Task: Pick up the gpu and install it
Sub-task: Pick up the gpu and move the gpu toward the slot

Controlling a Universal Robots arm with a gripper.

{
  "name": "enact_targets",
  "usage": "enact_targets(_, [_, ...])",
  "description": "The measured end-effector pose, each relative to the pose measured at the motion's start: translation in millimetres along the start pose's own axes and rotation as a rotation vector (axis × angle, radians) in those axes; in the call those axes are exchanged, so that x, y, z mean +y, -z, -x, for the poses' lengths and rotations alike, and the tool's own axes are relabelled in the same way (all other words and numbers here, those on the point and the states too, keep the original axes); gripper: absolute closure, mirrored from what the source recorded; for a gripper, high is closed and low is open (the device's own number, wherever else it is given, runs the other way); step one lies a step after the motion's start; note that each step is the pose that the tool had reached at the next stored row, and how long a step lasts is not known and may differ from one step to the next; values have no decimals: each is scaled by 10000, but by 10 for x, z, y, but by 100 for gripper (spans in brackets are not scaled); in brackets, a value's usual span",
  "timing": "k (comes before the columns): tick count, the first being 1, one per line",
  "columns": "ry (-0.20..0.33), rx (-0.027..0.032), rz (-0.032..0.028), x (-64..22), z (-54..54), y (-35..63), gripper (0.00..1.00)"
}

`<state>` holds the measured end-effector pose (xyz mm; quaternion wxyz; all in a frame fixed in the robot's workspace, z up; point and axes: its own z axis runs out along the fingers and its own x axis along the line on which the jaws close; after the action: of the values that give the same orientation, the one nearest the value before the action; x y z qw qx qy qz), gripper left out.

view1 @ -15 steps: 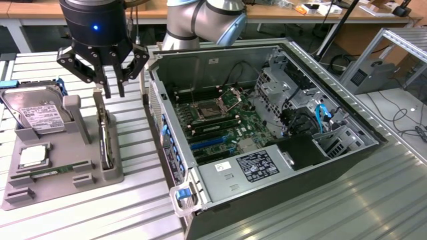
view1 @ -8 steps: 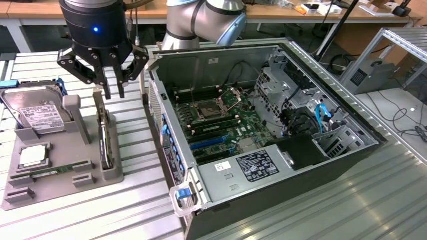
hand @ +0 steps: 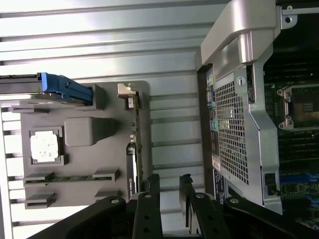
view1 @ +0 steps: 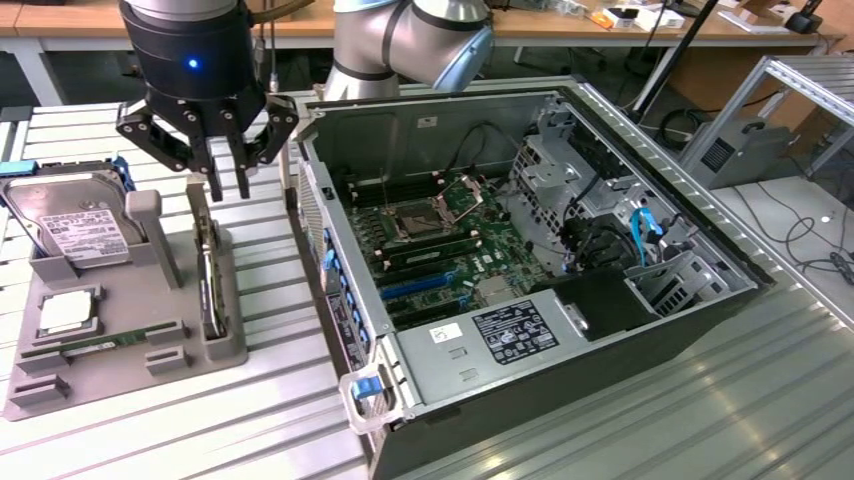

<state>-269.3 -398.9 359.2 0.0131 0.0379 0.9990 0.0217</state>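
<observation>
1. Nearest us in the exterior view, a slatted metal table [view1: 667, 420] carries an open computer case [view1: 461, 385]. The case lies on its side with the motherboard [view1: 454, 255] exposed.
2. To the exterior view's left of the case sits a grey tray [view1: 134, 375]. At its near end it holds a memory stick [view1: 107, 343] and a processor chip [view1: 64, 312].
3. The gpu [view1: 208, 275] stands on edge in a slot along the tray's side nearest the case, not yet lifted. In the wrist view we see it edge-on [hand: 138, 149].
4. Further back in the tray, a hard drive [view1: 74, 225] leans upright.
5. The gripper [view1: 228, 188] hangs above the gap between the gpu and the case, its fingers a little apart and holding nothing. In the wrist view [hand: 169, 184] the card's edge runs close beside one finger [hand: 152, 186]; we cannot tell whether they touch.
6. Behind it we see the arm [view1: 407, 40], then wooden benches [view1: 561, 25].
</observation>
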Motion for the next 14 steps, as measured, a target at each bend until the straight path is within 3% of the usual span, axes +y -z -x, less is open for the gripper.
enact_targets(14, [0,0,0,-3,-2,-61,70])
